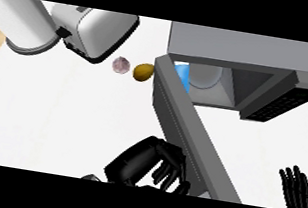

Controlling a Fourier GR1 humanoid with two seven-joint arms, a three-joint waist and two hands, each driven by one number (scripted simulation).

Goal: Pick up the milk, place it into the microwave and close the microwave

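Head view, from the left: we see a white cylinder point(22, 24) standing on the white counter point(58, 111), and just beside it a silver toaster point(97, 31) set at a tilt. Next come two small items close together, a pale pinkish garlic bulb point(122, 65) and a brownish kiwi point(143, 72), both near the microwave's open door.

Low in the middle we find the left hand point(145, 165), black, its fingers curled in against the lower end of the microwave door point(190, 132); we cannot tell whether it actually grips the door's edge or only rests there. The door stands wide open, running as a long grey slab from the cavity down toward us.

Inside the grey microwave point(248, 50) we see the milk point(205, 76), a white and blue carton sitting at the left of the cavity. Its long axis seems to run into the cavity, though we cannot tell which end faces us.

At the far right, by the lower edge, the right hand point(297, 192) shows with straight fingers pointing up, holding nothing.
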